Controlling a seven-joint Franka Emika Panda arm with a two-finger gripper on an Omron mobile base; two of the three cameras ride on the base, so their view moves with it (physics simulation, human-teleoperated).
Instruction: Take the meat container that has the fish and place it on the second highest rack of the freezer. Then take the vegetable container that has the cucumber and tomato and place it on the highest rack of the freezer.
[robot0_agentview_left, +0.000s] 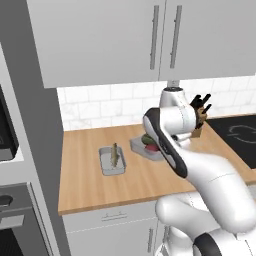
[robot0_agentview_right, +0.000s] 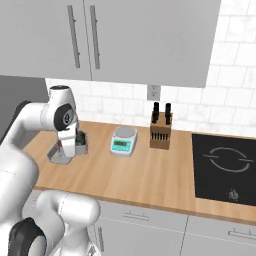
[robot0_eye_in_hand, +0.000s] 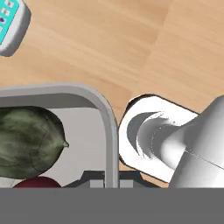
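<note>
On the wooden bench (robot0_agentview_left: 90, 185) the meat tray (robot0_agentview_left: 112, 161) sits with the fish (robot0_agentview_left: 115, 153) in it, apart from the vegetable tray (robot0_eye_in_hand: 94, 103) to its right. Down at that second tray, the pincer (robot0_eye_in_hand: 112, 180) is closed on its rim, with the cucumber (robot0_eye_in_hand: 27, 138) and tomato (robot0_eye_in_hand: 38, 182) just inside. A scale (robot0_agentview_right: 123, 140) and a knife block (robot0_agentview_right: 161, 130) stand further right.

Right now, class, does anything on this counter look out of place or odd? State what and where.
Nothing is spilled or damaged. One oddity: the end effector is shut on the vegetable container's rim, beside the cucumber, while the meat container, due first, sits untouched on the counter.
</note>
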